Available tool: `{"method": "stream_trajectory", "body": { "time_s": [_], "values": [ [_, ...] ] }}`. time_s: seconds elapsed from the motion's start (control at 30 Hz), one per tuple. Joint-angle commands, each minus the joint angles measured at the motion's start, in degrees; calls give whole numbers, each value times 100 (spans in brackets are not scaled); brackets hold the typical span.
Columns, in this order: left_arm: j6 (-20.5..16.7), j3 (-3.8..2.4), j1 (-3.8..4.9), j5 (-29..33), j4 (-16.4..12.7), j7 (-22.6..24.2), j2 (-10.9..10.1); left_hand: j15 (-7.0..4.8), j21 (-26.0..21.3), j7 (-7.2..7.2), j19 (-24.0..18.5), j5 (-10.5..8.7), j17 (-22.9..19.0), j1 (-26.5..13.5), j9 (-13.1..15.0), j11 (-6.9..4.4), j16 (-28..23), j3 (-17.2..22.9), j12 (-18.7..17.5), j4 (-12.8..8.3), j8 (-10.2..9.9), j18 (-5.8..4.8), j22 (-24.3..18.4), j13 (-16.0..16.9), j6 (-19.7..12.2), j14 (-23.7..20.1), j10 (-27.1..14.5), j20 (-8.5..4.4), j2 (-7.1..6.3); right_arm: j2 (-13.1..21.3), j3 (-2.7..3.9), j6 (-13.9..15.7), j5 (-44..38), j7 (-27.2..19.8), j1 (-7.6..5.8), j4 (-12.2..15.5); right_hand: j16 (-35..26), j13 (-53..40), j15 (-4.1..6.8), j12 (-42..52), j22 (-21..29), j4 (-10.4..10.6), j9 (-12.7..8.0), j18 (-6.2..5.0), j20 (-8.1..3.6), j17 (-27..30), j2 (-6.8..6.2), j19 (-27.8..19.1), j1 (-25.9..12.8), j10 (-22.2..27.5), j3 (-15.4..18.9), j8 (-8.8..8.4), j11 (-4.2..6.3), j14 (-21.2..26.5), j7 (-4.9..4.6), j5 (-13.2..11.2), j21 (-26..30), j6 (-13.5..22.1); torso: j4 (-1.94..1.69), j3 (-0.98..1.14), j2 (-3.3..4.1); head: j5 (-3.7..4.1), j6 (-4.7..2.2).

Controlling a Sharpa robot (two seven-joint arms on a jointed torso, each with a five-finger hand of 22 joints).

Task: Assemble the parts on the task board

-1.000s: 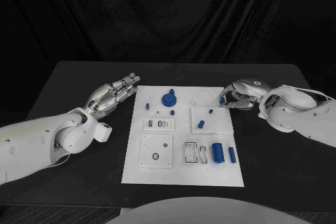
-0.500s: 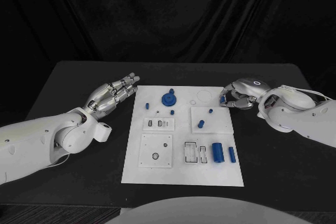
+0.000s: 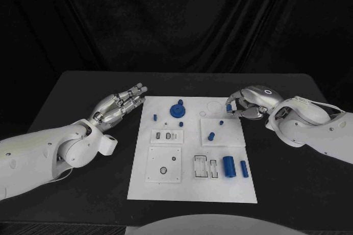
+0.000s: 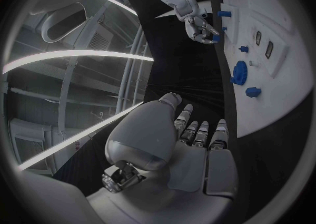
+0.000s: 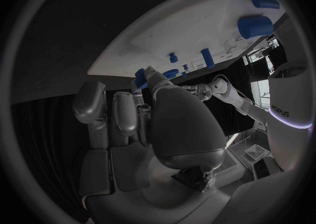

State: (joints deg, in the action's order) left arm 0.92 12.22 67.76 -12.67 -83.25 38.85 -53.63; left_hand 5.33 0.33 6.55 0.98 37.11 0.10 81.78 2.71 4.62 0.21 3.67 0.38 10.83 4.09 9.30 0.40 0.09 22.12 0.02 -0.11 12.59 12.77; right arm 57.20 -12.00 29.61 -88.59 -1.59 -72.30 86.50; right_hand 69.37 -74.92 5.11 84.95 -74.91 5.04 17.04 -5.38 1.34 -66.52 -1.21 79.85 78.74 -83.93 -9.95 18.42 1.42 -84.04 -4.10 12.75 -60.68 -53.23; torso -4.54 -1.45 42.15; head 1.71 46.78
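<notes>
Task board: the white task board [image 3: 193, 186] lay in the middle of the black surface [image 3: 294, 168], between the two arms.
Parts: a blue gear [image 3: 177, 111] sat near the board's far end, a small blue peg [image 3: 155, 116] just left of it, two blue cylinders [image 3: 229, 166] side by side near the right edge, and another small blue piece [image 3: 211, 136] on a raised white square.
Left hand: the left hand [image 3: 121, 103] rested just off the board's left edge, fingers straight and slightly apart, holding nothing.
Right hand: the right hand [image 3: 246, 105] was at the board's far right corner, fingers curled around a small blue part [image 3: 229, 107].
Head view alone: the board's full layout and both arms together.
Left wrist view alone: the right hand [image 4: 203, 28] seen from across the board, pinching the blue part.
Right wrist view alone: the blue part [image 5: 141, 78] at the fingertips, close up.
Writing: lettering on the robot's body in the right wrist view was too small to read surely.
</notes>
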Motion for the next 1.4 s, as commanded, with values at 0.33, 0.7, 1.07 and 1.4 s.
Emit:
{"method": "stream_trajectory", "body": {
  "time_s": [0.33, 0.7, 1.07, 1.4],
  "values": [
    [52, -4, -7, 32, -3, 534, 23, 49, 29, 12, -9, -9, -10, -67, 9, 51, -21, 40, -38, -4, 43, 110, 9, -9, 31, -2, 11, 35, 7, -243, 10, -313, 19, -58, -249, 826, 47, -844, -64, -5, -242, -17, 202, -41, 37, -69, 24, 0, -39, -162, 30, 143, -77, -230, 5, 117, 12, -66, -4, -6, 7, 18, 103],
    [61, -4, -7, 32, -4, 530, 45, 48, 29, 14, -9, -9, -10, -69, 10, 53, -21, 44, -38, -4, 46, 110, 9, -9, 38, -2, 11, 35, 5, -1203, 11, -814, -121, -74, 53, 393, 101, -848, -99, 1, -240, -23, 232, -50, 70, -109, -14, -8, -70, -162, 41, 165, -123, -246, -29, 285, 64, -57, -30, -9, 14, 1, 125],
    [69, -4, -7, 32, 14, 525, 58, 47, 29, 17, -9, -9, -10, -73, 10, 57, -21, 51, -38, -4, 48, 111, 9, -9, 37, -2, 11, 35, 5, -1739, 12, -976, -311, 83, 284, 89, 98, -829, -123, -13, -230, -79, 238, -69, 98, -84, -56, -31, -87, -137, -10, 122, -149, -236, -58, 612, 160, -2, -21, -11, 1, -34, 193],
    [95, -5, -7, 32, 34, 522, 91, 47, 29, 18, -9, -9, -10, -74, 10, 58, -21, 54, -38, -4, 49, 111, 9, -9, 37, -2, 11, 35, 5, -1892, 13, -1133, -388, 294, 346, -4, 50, -798, -136, -39, -196, -80, 225, -87, 109, -26, -79, -65, -130, -109, -22, 75, -167, -218, -82, 670, 266, 53, -16, -10, 4, -39, 223]
  ]
}}
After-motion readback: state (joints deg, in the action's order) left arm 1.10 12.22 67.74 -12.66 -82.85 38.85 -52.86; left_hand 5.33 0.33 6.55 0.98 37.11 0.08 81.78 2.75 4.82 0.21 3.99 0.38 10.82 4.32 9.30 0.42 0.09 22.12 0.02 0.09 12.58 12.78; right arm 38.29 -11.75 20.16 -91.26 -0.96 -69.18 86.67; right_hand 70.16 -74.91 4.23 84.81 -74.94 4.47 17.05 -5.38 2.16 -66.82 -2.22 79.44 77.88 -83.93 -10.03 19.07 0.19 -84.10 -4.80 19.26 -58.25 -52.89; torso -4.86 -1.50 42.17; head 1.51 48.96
